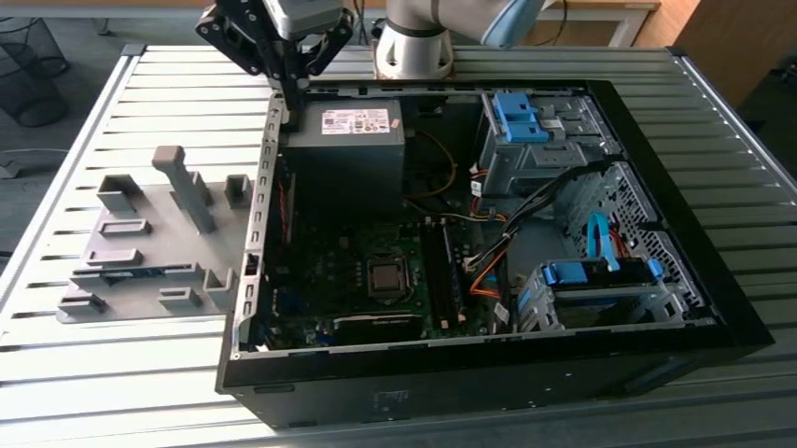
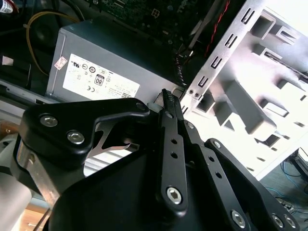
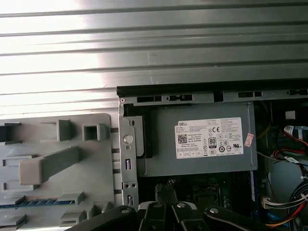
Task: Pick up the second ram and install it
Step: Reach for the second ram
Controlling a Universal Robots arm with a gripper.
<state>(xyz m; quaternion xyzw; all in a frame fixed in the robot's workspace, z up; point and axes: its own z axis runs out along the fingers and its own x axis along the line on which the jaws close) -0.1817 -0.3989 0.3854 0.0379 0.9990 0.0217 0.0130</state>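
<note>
ram [image 1: 131, 273] in holder [image 1: 149, 201], exterior view, 9 o'clock of case [image 1: 697, 308] | gripper [image 1: 294, 86] at case's 11 o'clock, jaws together, empty | risk: may clip case crossing over

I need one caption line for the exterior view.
Gripper near the power supply in the open computer case; the second ram lies in the grey holder.

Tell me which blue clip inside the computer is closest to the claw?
The blue clip near the grey power box; the other blue clip sits far from the claw.
</note>
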